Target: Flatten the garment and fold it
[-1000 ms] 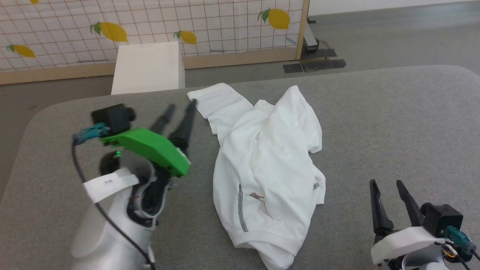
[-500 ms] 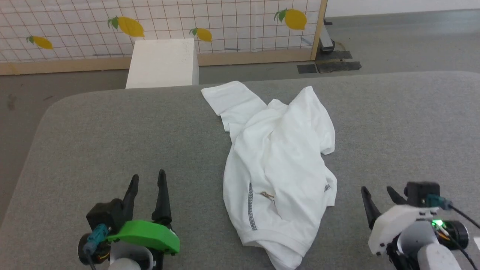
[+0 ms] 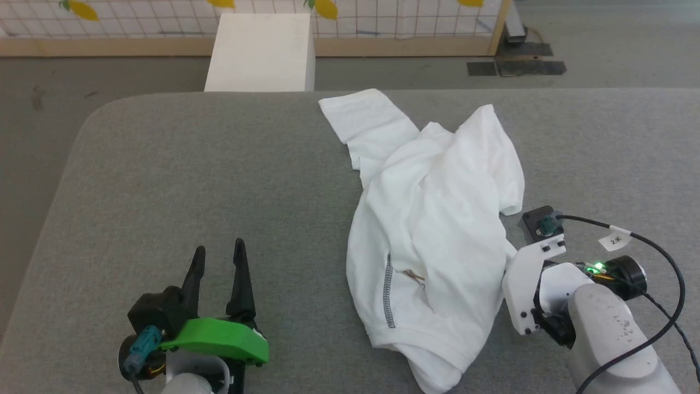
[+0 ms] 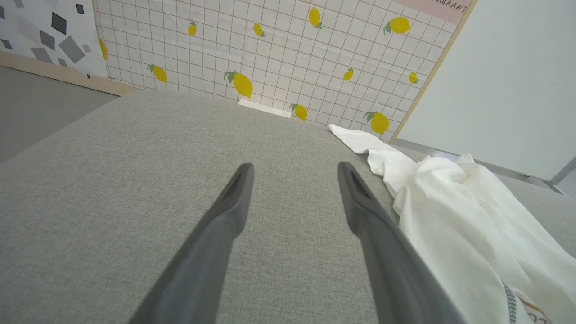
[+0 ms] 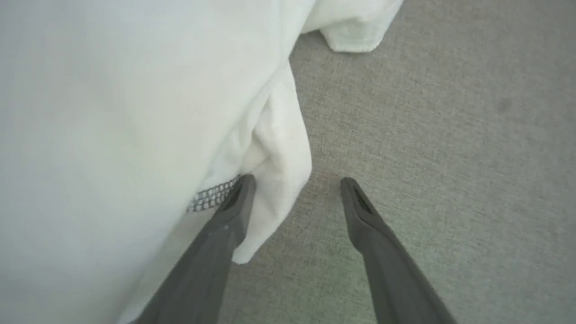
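surface: wide grey woven-fabric padded tabletop (image 3: 164, 164), under both grippers.
garment: white thin long-sleeved shirt (image 3: 437, 219) with dark grey stitched seams, crumpled in a heap, neither flat nor folded. It lies right at the right gripper (image 5: 297, 183) on its left side, and off to the right of the left gripper (image 3: 219, 249). One sleeve (image 3: 366, 117) trails far ahead of both sets of fingertips.
box: rigid white box (image 3: 262, 52), far ahead of the left gripper, past the tabletop's far edge. Not ours.
right gripper: jaws apart, nothing clamped, aimed down at the shirt's edge. A loose flap (image 5: 283, 148) hangs into the gap. One finger (image 5: 234, 211) sits by the zigzag seam (image 5: 211, 198); we cannot tell if it touches.
left gripper: jaws apart, empty, over bare grey fabric.
step: we judge flattening is barely started; the right side looks set to pinch the edge.
do it well: we would get one layer only, close on the flap near the seam, then lift low and draw outward.
risk: thin cloth may bunch or slip; grabbing two layers drags the heap.
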You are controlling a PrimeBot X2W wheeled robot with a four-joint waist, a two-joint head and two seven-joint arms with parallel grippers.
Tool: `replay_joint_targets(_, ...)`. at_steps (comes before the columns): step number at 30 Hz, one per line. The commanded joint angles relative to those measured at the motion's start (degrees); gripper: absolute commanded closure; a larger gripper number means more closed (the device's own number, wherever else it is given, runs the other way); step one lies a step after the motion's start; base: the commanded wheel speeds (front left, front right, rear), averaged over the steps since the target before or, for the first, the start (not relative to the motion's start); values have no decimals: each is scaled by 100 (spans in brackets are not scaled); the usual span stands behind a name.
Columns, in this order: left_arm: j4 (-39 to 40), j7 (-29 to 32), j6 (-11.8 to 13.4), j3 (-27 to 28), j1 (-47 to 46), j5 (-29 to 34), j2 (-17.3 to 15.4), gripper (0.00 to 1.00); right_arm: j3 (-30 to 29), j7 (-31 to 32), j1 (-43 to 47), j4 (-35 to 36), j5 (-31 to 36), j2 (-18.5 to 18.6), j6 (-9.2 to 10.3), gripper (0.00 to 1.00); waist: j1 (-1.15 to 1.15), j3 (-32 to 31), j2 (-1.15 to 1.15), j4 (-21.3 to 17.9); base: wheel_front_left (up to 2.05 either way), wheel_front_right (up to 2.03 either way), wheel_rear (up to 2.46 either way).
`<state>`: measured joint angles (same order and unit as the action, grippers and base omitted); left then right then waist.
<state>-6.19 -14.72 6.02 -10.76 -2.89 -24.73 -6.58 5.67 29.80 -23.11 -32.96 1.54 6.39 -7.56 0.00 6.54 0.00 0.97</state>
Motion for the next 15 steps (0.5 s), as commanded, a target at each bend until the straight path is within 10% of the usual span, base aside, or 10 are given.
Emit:
replay_joint_targets(1,24,-27,-53,14,-52,79,45,0,85,78,-63,-131,-56,21,8,0,0,159,0,180,0,0,0)
replay_joint_targets(3,20,-27,-63,38,-42,97,71,0,195,187,-100,-271,-152,48,8,18,0,186,0,212,0,0,0)
replay_joint_targets(4,23,-27,-69,48,-40,107,80,0,223,180,-125,-292,-196,66,8,87,0,195,0,217,0,0,0)
replay_joint_targets(5,25,-28,-74,61,-38,119,91,0,238,147,-157,-300,-260,108,8,100,0,207,0,223,0,0,0)
replay_joint_targets(15,10,-28,-154,170,-21,177,159,0,-926,-232,-354,121,-721,1184,8,100,0,132,0,58,0,0,0)
